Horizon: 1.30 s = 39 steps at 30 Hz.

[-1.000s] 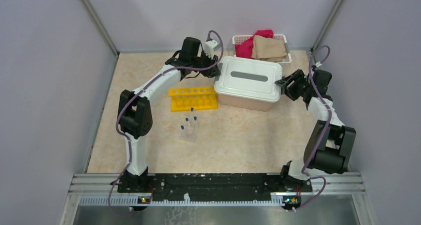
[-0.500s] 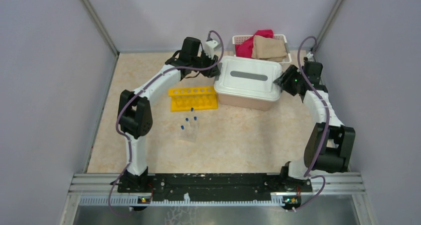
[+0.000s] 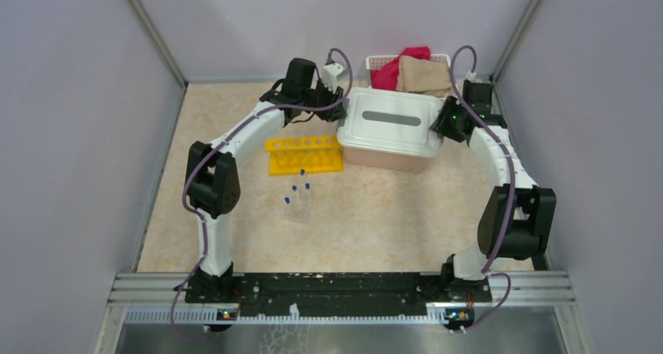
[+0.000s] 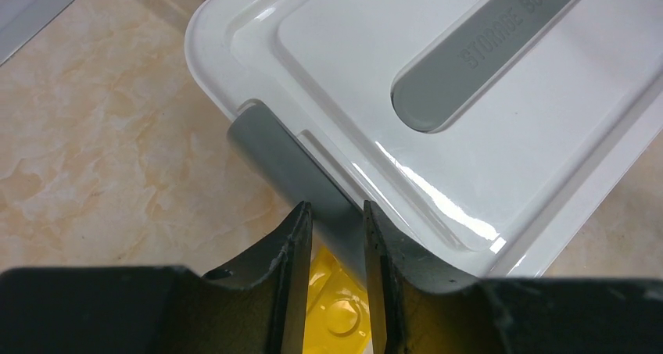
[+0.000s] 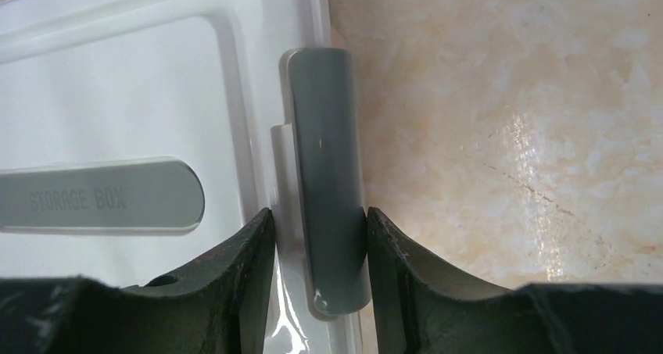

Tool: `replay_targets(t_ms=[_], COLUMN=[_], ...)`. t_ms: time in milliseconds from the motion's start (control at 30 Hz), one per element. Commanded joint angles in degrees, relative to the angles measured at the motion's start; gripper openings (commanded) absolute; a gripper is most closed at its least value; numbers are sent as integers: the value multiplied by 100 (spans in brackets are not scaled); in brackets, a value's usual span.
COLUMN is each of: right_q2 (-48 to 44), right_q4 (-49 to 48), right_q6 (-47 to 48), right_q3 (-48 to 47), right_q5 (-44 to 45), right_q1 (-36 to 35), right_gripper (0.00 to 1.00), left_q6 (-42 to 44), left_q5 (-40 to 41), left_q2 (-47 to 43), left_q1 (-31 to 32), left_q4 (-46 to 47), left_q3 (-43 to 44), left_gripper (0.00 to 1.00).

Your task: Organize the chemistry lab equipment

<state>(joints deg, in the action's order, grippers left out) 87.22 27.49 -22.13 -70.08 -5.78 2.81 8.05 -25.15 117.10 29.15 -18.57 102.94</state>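
both grippers sit at the ends of the tub lid (image 3: 391,123): the left gripper (image 4: 335,213) is clamped across the left latch (image 4: 266,147) and the right gripper (image 5: 319,213) pinches the right latch (image 5: 322,135) - each latch's long axis runs out between the fingers. the yellow rack (image 3: 303,154) lies just beside the left gripper, toward the bases, with the blue-capped tubes (image 3: 299,195) nearer still - both on the left arm's side.
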Motion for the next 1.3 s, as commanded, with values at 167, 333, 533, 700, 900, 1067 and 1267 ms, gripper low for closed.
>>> replay_targets(t_ms=[167,333,533,700,900,1067,1267], right_q2=[123,137,-80,-275,-513,-1252,-2502], right_q4=[222,317,275,330,442,-293,-2252], right_q6=[235,139,3,-141,-400,-655,-581], right_q3=[-427,-536,-763,-1028,-1128,0,2095], right_q5=[386,484,487,723,1452,2415,3078], right_q1=[-246,-246,-246,-246,-176,54,53], right_gripper=[34,51,82,99,99,99,99], left_q6=[159,162,186,170,-22,-207,-67], left_q5=[-243,-269,-178,-363,-694,-896,-480], left_q2=[-117,-121,-208,-514,-1049,-1736,-2978], left_q1=[108,107,98,-45,-611,-1905,-3246], left_q4=[-213,-306,-598,-806,-1157,-1064,219], left_q3=[34,164,600,942,1248,540,-2099], left_gripper=[36,43,96,99,99,99,99])
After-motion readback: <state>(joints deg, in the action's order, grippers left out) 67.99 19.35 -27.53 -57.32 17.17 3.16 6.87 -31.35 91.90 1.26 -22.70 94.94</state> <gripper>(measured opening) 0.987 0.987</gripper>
